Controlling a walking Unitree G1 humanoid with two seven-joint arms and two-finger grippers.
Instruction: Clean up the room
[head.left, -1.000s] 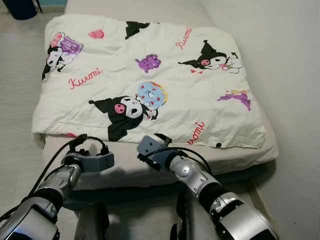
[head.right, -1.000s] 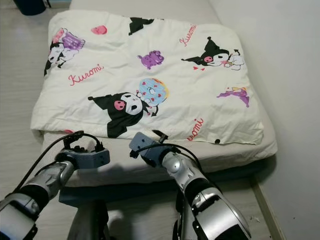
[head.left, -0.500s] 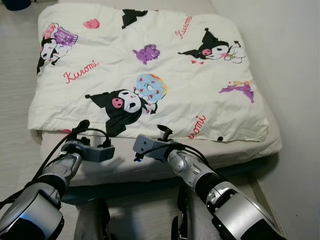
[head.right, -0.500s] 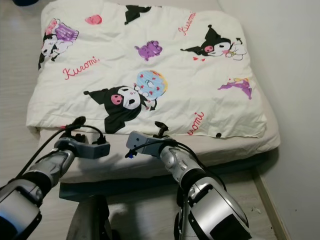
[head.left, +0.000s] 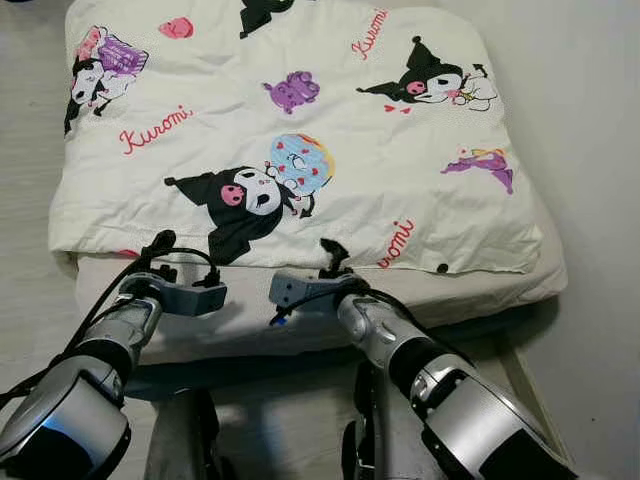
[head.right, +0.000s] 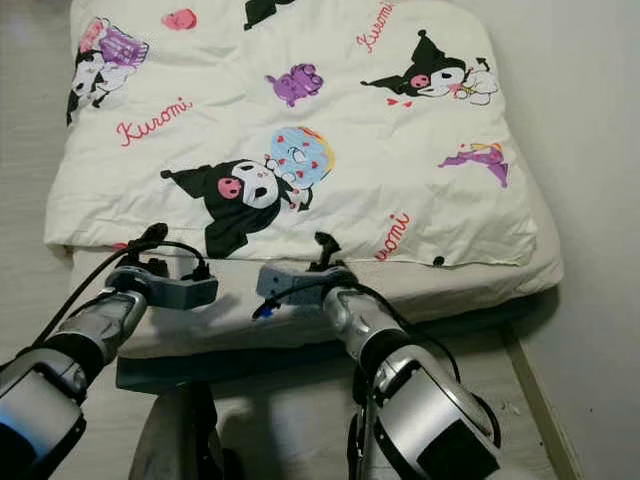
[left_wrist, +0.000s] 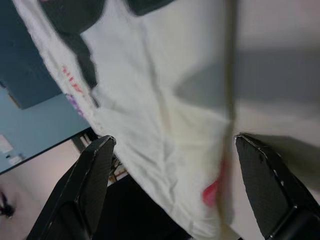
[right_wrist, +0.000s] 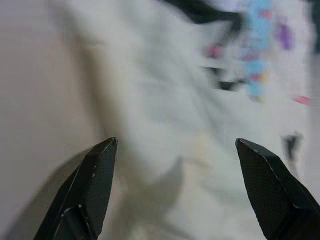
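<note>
A white blanket (head.left: 300, 140) printed with black cartoon figures and red "Kuromi" lettering lies spread over a beige mattress (head.left: 250, 325). Both silver arms reach to the mattress's front edge, just short of the blanket's near hem. My left wrist (head.left: 188, 297) is at the front left, and my right wrist (head.left: 305, 290) is near the middle. In the left wrist view my left gripper (left_wrist: 173, 140) is open, facing the blanket's folded corner (left_wrist: 165, 150). My right gripper (right_wrist: 176, 142) is open too, with the blurred blanket (right_wrist: 200, 100) ahead of it. Neither holds anything.
A pale wall (head.left: 590, 150) runs close along the bed's right side. Light wooden floor (head.left: 25, 250) lies to the left. The dark bed base (head.left: 260, 370) shows under the mattress, with my legs (head.left: 185, 440) right in front of it.
The camera has tilted down and drawn closer to the bed. Both arms have reached forward, nearer the blanket's front hem. The blanket itself has not moved.
</note>
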